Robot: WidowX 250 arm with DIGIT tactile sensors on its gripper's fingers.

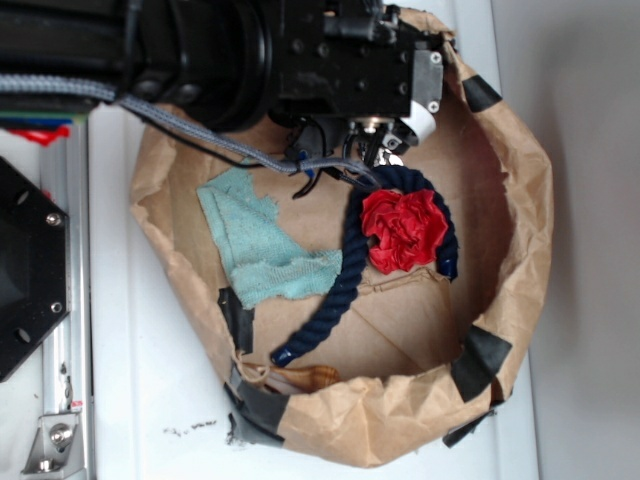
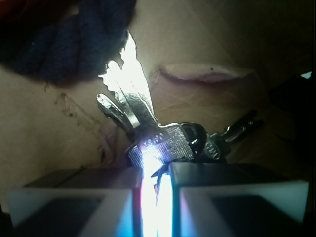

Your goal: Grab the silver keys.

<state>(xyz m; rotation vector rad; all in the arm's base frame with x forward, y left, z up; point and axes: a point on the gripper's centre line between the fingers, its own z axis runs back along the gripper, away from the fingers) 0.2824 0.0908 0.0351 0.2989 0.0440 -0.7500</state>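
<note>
While the end effector [image 2: 157, 197] pinches the silver keys [image 2: 148, 128], the paper bag [image 1: 520, 300] holds them.

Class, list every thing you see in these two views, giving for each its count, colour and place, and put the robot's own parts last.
Crumpled paper bag tray: one, brown, on the white table, patched with black tape.
Thick twisted rope: one, navy blue, curved inside the tray.
Crumpled cloth wad: one, red, within the rope's curve.
Frayed cloth rag: one, pale teal, left part of the tray.
Bunch of shiny metal keys: one bunch, silver, on the tray floor beside the rope.
Robot gripper: one, black, jaws nearly closed at the key heads.
</note>
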